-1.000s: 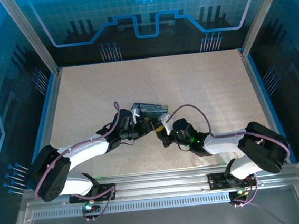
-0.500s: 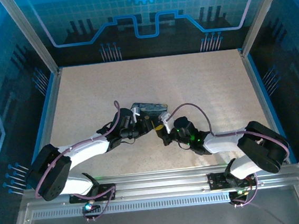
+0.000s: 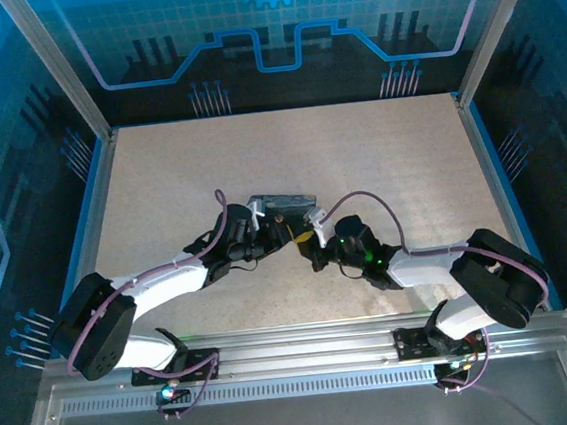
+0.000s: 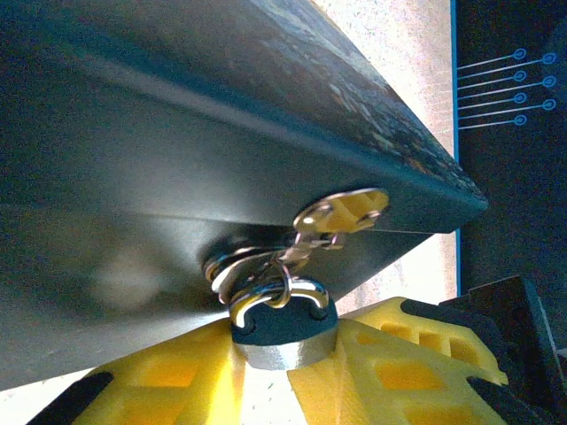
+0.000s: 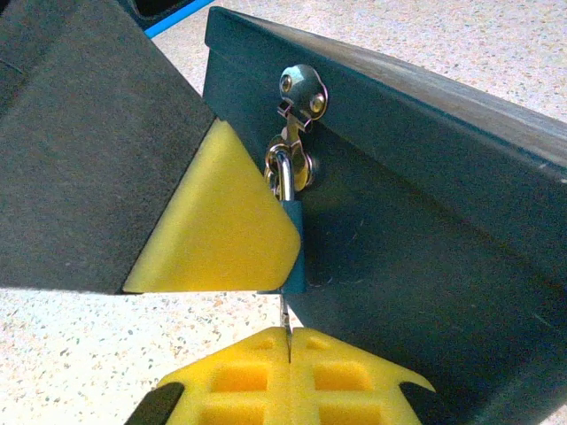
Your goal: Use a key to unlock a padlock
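Left tool [image 4: 283,365] pinches the padlock [image 4: 282,326] hung on the box [image 4: 177,133]; right tool [image 5: 288,343], pressed together on the thin key [image 5: 285,317], could glance off the padlock should the key tilt.

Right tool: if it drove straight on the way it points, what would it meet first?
The padlock, at its underside, just ahead of the shut right tool; the thin key pinched in it points there. Depth is unclear, but the box wall sits right behind.

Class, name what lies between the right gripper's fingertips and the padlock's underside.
A thin silvery sliver, apparently the key, runs from the shut right gripper up to the underside of the padlock. The right wrist view shows it.
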Controlling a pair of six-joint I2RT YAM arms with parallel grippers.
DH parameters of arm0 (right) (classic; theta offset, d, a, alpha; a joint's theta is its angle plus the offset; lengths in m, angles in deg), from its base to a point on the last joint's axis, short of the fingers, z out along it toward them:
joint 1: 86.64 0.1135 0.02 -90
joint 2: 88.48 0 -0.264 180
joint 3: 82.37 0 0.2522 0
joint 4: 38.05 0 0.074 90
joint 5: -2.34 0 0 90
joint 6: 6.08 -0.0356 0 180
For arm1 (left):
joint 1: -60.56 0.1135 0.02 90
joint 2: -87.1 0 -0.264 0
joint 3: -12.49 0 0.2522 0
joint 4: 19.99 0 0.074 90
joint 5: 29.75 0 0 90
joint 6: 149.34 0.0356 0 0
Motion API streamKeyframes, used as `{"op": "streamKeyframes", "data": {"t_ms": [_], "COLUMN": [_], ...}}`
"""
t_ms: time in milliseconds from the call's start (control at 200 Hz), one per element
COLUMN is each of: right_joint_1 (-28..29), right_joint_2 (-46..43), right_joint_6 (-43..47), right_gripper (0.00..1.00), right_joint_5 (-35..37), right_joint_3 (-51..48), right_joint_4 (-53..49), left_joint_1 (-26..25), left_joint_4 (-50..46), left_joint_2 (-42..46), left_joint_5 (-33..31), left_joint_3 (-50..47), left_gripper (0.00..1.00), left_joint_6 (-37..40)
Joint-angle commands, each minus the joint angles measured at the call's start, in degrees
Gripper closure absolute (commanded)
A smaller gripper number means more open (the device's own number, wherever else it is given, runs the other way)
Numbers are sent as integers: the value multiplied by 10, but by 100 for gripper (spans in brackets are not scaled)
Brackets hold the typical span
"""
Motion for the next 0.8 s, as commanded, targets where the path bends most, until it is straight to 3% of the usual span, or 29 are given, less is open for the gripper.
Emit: {"op": "streamKeyframes", "data": {"t_ms": [0,795], "right_joint_1": [-9,-41], "right_joint_2": [-13,30], "right_joint_6": [-11,-49], "right_gripper": [100,100], "right_joint_5": [-37,-70], "right_joint_3": [45,40], "right_joint_4": [116,150], "left_joint_1": [-17,-18], "left_joint_4": [-7,24], "left_joint_2": [-18,-40], "left_joint_5": [55,60], "left_joint_3": [9,-2], "left_gripper": [69,69], "left_joint_6": [-2,-13]}}
